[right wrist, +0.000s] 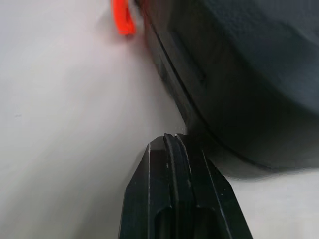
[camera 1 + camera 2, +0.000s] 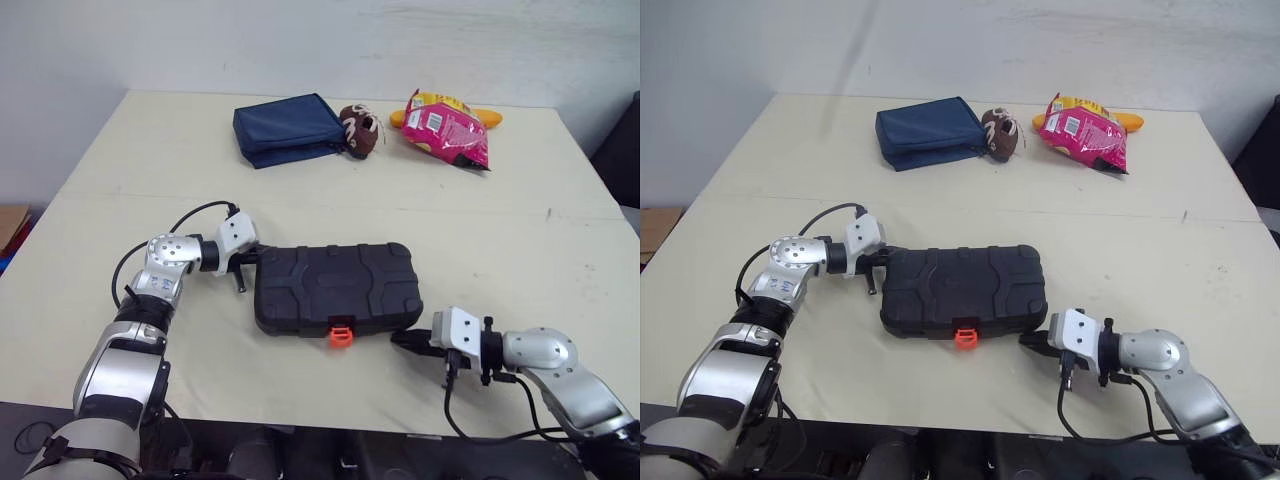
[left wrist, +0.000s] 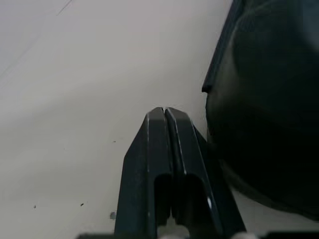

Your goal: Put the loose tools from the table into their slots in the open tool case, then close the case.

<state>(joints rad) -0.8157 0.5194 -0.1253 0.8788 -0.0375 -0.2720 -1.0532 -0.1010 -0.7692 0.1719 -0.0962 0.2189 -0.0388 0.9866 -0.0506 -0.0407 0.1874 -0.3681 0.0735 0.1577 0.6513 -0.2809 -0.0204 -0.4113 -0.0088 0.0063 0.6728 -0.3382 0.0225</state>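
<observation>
White wall [image 2: 300, 40] backs a pale cream table [image 2: 150, 170] that runs wide to both sides. On its near middle lies the tool case [image 2: 335, 285], black moulded plastic with rounded corners and a ribbed lid, lid down flat, long side facing the robot. One orange latch [image 2: 342, 331] sits at the middle of its front edge. No brand or writing can be read on the case.

At the far edge lie a navy blue pouch [image 2: 288, 128], then a pink snack bag [image 2: 447, 130] whose print is too small to read, with something yellow [image 2: 490, 117] just behind it, and a small brown stuffed toy [image 2: 361, 130] touching the pouch.

Bare tabletop lies between the case and that far row, and to both sides of the case.

Left gripper [image 3: 165, 112] is just beside the case's left end, fingers pressed together on nothing. Right gripper [image 1: 172, 138] is at the case's front right corner, likewise clenched and empty
</observation>
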